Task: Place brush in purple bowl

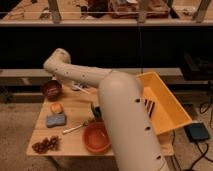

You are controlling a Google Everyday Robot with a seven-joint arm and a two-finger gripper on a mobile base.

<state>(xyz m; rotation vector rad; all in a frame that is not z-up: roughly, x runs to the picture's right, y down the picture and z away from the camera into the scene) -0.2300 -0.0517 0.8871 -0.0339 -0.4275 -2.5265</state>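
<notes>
Single-arm robot at a low wooden table point(75, 112), transport step. The white arm reaches up and left across the table, and its gripper point(54, 78) hangs at the rear rim of the small round dark purple bowl point(50, 91) at the far left corner; whether the gripper is closed on anything cannot be told. The slender dark-handled brush cannot be identified with certainty: a thin pale sliver shows just right of the purple bowl beneath the forearm and may be the brush, or the brush may be hidden at the gripper. Nearer the camera stand the larger orange bowl point(96, 138), a shiny metal spoon point(75, 128) and a blue sponge point(56, 120). Judged stage: late, carrying or about to release. If the brush is in the grip, the next move calls for centring over the bowl's hollow, lowering slightly and letting go so that the handle does not tip out over the rim.
</notes>
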